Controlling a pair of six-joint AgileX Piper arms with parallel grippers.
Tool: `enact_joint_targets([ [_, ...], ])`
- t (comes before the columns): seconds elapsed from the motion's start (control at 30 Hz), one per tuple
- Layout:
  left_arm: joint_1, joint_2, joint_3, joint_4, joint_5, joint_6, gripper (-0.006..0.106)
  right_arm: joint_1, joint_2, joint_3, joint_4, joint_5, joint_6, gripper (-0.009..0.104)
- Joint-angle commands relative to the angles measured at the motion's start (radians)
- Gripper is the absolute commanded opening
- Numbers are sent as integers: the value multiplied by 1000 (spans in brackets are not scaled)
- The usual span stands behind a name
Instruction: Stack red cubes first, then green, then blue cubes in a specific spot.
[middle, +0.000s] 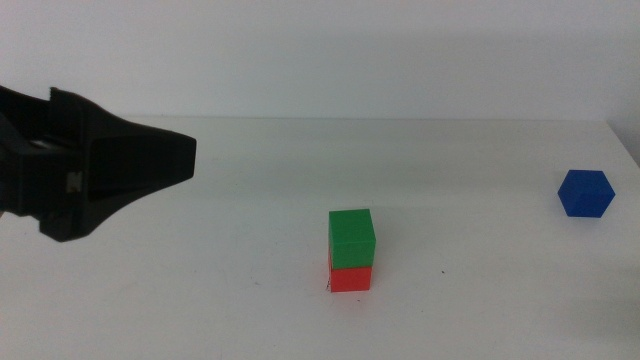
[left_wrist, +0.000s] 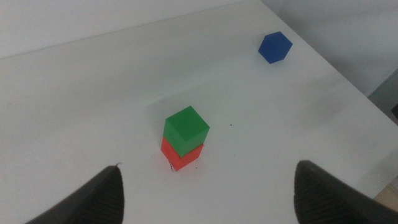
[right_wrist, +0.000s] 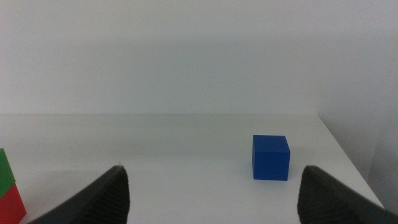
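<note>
Stacking is two-thirds done by the look of things, with only the top cube left to fetch. Starting at the left of the middle view, the left gripper (middle: 185, 158) hangs above the white table (middle: 200, 290), well apart from the stack and carrying nothing; its own wrist view shows the jaws spread wide with bare tabletop between them. Near the table's centre, the green cube (middle: 351, 238) sits on the red cube (middle: 351, 276), turned slightly against it so the edges do not quite line up. A tiny dark tick (left_wrist: 171, 167) shows at the red cube's base corner, which suggests the pair stands on the marked spot, though the rest of the marks are hidden beneath it. Far to the right, near the table's edge, the blue cube (middle: 586, 193) rests alone, well apart from the stack. The right gripper (right_wrist: 211, 199) does not appear in the middle view; its wrist camera shows released jaws with the blue cube ahead between them. The next move, I judge, falls to the right arm: descend, grasp blue, and set it squarely on green. Nothing stands between them; the twisted green top calls for careful placement.
</note>
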Motion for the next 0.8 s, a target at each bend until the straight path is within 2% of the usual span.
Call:
enact_joint_targets([
  [0.0, 0, -3, 0, -9, -22, 1, 94, 3, -4, 1, -2, -11, -7, 93],
  [0.23, 0, -3, 0, -1, -41, 1, 94, 3, -4, 1, -2, -11, -7, 93],
  [0.3, 0, -3, 0, 2, -41, 1, 94, 3, -4, 1, 0, -82, -6, 93],
  [0.37, 0, -3, 0, 6, -41, 1, 94, 1, -4, -44, 15, -53, 65, 93],
  [0.47, 0, -3, 0, 6, -44, 1, 94, 1, 163, -234, -15, 91, 124, 93],
  [0.63, 0, -5, 0, 9, -55, 1, 94, 1, 607, -656, -57, 532, 126, 93],
  [0.7, 0, -12, 0, 9, -58, 1, 94, 1, 804, -847, -61, 619, 131, 93],
  [0.77, 0, -12, 0, 9, -60, 1, 94, 1, 922, -927, -45, 655, 129, 93],
])
